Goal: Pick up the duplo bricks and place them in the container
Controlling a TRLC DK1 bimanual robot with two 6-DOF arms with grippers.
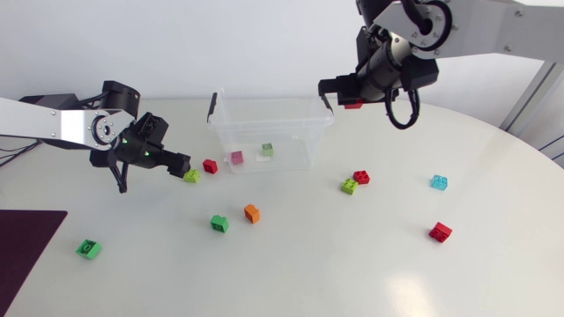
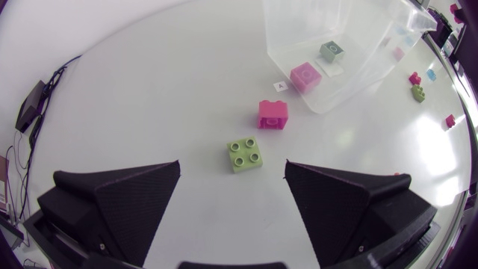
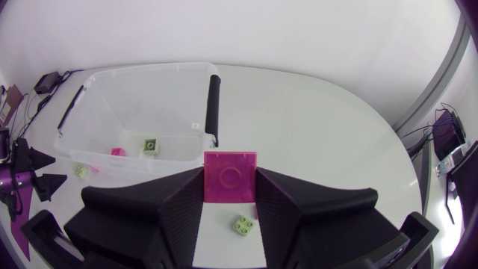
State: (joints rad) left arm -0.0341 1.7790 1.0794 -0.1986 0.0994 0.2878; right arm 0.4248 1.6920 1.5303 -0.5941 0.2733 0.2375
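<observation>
1. at the table's (image 1: 335, 273) near-left edge lies a dark mat (image 1: 22, 242). just beside it sits a lone green brick (image 1: 88, 249) with bare top all round it.
2. the left gripper (image 1: 182, 164) comes in low from the left, fingers spread and holding nothing. in its wrist view a lime brick (image 2: 245, 155) lies just ahead of the gap between the fingers, touching neither.
3. just past that, a red brick (image 1: 210, 165) sits near the clear container's (image 1: 291, 132) left front corner, apart from its wall.
4. nearer the front, a dark green brick (image 1: 219, 224) and an orange brick (image 1: 252, 212) lie near each other without touching. open top runs from them to the near edge.
5. the container holds a pink brick (image 1: 236, 158) and a small green brick (image 1: 267, 150) on its floor, toward the front wall.
6. the right gripper (image 1: 339, 88) hangs raised by the container's right end, clenched on a red square brick (image 3: 230, 176) pinched from both sides.
7. right of the container, a second lime brick (image 1: 350, 186) and a neighbouring red brick (image 1: 361, 177) sit just beside each other.
8. further right, a light blue brick (image 1: 439, 182) and, nearer the front, a last red brick (image 1: 441, 232) lie well apart from the rest. free table runs on to the curved right edge.
</observation>
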